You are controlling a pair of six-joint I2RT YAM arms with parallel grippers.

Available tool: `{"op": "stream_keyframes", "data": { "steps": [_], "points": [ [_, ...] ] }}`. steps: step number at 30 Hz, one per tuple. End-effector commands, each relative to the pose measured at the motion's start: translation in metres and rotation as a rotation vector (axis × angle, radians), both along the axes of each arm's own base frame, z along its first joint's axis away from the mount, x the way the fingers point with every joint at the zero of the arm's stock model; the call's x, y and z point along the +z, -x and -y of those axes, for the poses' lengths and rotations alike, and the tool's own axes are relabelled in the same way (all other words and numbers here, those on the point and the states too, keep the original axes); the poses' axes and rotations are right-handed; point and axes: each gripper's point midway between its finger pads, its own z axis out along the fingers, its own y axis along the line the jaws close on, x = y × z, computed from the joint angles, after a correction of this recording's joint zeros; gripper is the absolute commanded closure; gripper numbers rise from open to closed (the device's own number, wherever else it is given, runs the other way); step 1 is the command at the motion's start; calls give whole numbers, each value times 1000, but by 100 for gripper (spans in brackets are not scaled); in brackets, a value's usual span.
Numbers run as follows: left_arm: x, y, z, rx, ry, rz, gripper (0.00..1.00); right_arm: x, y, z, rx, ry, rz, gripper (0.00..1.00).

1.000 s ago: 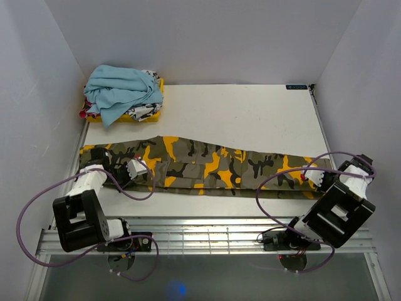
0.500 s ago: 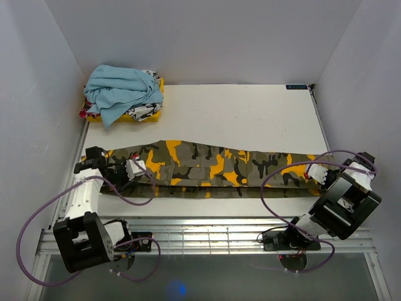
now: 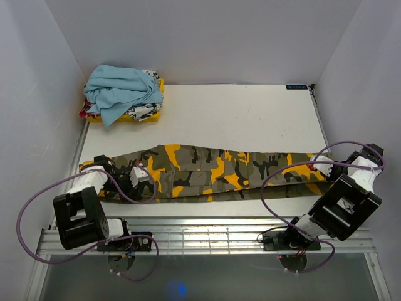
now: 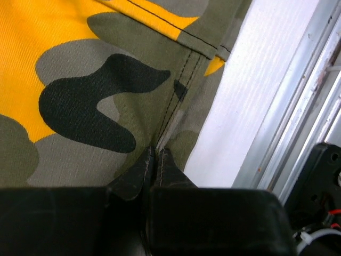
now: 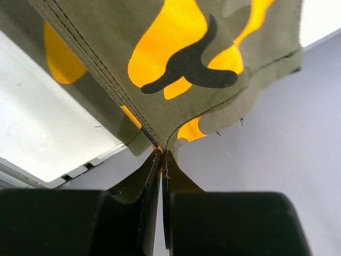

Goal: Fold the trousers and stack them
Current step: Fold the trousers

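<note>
Matt, finely ribbed cloth trousers [image 4: 80, 69]; smooth white table [image 3: 250, 116]

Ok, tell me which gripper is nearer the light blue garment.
Left. The left gripper pinches the trousers on the same side as the light blue garment; the right gripper pinches them at the opposite edge.

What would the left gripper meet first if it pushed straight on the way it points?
The trousers: the left gripper is shut on a seam, and camouflage cloth fills the line ahead in its wrist view. Past the cloth, depth is unclear.
</note>
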Motion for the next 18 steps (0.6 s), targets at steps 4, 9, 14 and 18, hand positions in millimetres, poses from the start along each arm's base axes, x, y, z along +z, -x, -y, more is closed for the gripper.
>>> {"op": "stream_keyframes", "data": {
  "steps": [4, 9, 14, 18],
  "points": [
    [54, -20, -2, -115, -42, 172, 100, -28, 10, 24, 136, 235, -40, 92],
    [23, 11, -6, -211, -111, 70, 83, -46, 18, 28, 126, 236, -102, 92],
    [47, -3, 4, -144, -49, 111, 30, -22, 1, 37, 75, 219, -70, 57],
    [96, -28, 12, -7, 31, 128, 15, 15, -12, 12, 71, 75, -20, 24]
  ]
}}
